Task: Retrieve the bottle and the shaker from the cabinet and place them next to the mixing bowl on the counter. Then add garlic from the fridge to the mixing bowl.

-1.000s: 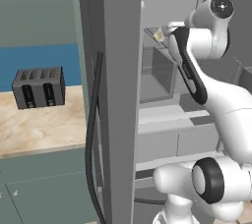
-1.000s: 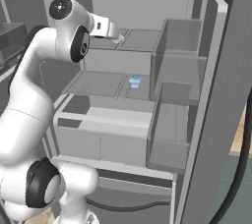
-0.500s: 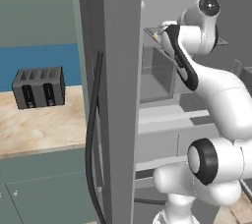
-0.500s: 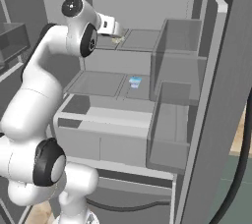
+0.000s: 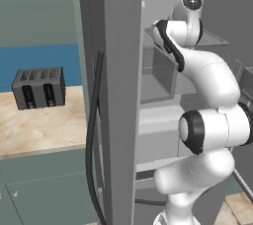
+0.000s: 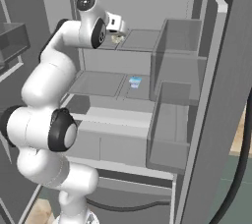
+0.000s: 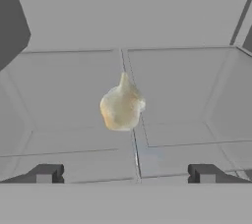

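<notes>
A pale garlic bulb (image 7: 121, 105) lies on the grey upper shelf (image 6: 142, 39) inside the open fridge (image 6: 147, 2). In the hand view it sits straight ahead, centred between my two dark fingertips (image 7: 44, 173) and a short way beyond them. My gripper (image 7: 125, 174) is open and touches nothing. In the right base view the hand reaches onto that shelf with the garlic (image 6: 117, 38) just in front of the gripper (image 6: 116, 31). The beige marble counter (image 5: 34, 125) runs to the left of the fridge.
The fridge's open door (image 5: 116, 95) stands close on the arm's left, and its clear door bins (image 6: 172, 100) stand on the right. A small blue item (image 6: 135, 81) rests on the shelf below. A dark toaster (image 5: 38, 87) sits on the counter.
The arm has stretched up and forward, carrying the hand further over the upper fridge shelf toward the garlic. The jaws stay open.
</notes>
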You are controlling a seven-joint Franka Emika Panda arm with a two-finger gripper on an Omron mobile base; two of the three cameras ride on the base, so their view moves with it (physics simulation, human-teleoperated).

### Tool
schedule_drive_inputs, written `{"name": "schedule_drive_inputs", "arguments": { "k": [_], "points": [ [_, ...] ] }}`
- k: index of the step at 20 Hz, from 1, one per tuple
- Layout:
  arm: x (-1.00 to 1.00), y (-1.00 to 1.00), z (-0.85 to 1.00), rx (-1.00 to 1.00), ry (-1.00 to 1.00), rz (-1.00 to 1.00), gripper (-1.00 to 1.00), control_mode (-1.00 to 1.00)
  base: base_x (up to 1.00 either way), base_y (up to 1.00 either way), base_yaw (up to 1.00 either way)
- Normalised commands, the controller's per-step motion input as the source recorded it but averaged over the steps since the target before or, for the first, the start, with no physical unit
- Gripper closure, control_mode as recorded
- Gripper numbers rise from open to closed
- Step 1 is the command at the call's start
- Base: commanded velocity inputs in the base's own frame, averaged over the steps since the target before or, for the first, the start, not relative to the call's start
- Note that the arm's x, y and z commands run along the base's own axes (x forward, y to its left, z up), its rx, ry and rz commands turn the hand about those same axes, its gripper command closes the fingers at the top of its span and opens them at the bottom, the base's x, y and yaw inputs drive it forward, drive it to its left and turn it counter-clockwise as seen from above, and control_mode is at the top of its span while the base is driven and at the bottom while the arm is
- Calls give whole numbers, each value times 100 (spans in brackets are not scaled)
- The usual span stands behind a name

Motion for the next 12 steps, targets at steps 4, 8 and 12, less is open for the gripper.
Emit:
{"name": "schedule_drive_inputs", "arguments": {
  "k": [4, 8, 12],
  "points": [
    [78, 0, 0, 0, 18, 0, -100, -100, 0, 0, 0],
    [49, 0, -22, 0, -6, 0, -100, -100, 0, 0, 0],
    [40, 0, -34, 0, -5, 1, -100, -100, 0, 0, 0]
  ]
}}
